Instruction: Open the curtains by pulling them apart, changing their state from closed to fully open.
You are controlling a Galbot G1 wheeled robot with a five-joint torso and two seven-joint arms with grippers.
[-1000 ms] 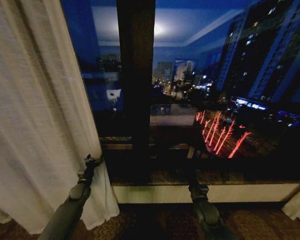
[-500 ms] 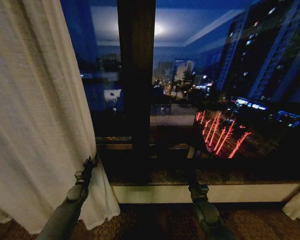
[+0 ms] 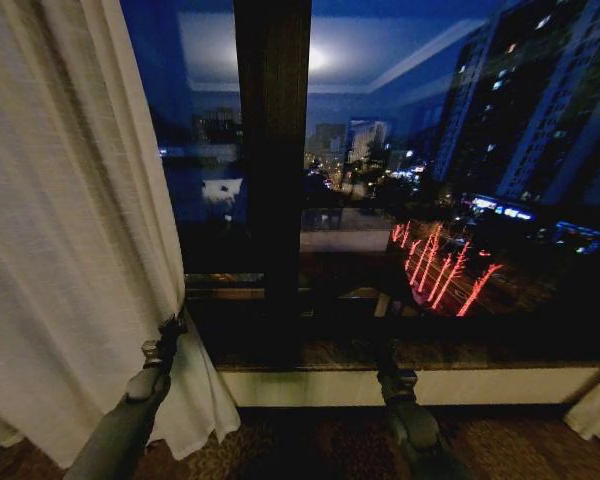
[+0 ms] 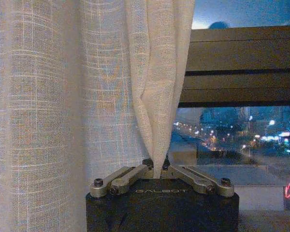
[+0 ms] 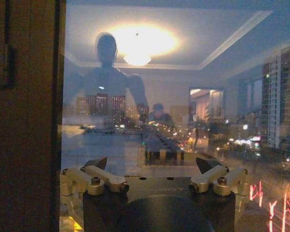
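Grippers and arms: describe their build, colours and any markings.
Both arms are dull grey-green tubes. Left gripper: black block body lettered GALBOT, with pale metal linkage bars and dark bolts. Right gripper: same black body and pale bolted linkages, ending in dark pointed fingertips.

We look through a large window [image 3: 460, 200] at a night city, its tall buildings [image 3: 540, 100] dotted with lit windows. A broad dark wooden mullion [image 3: 272, 170] splits the glass. Red streaks of light [image 3: 440, 270] glow low on the right pane. We see a ceiling lamp [image 5: 137, 46] reflected in the glass, with the room's pale ceiling around it. Below runs a dark sill [image 3: 410, 350] over a light baseboard [image 3: 410, 385]. The floor [image 3: 320, 445] appears to be patterned carpet, though it is dim.
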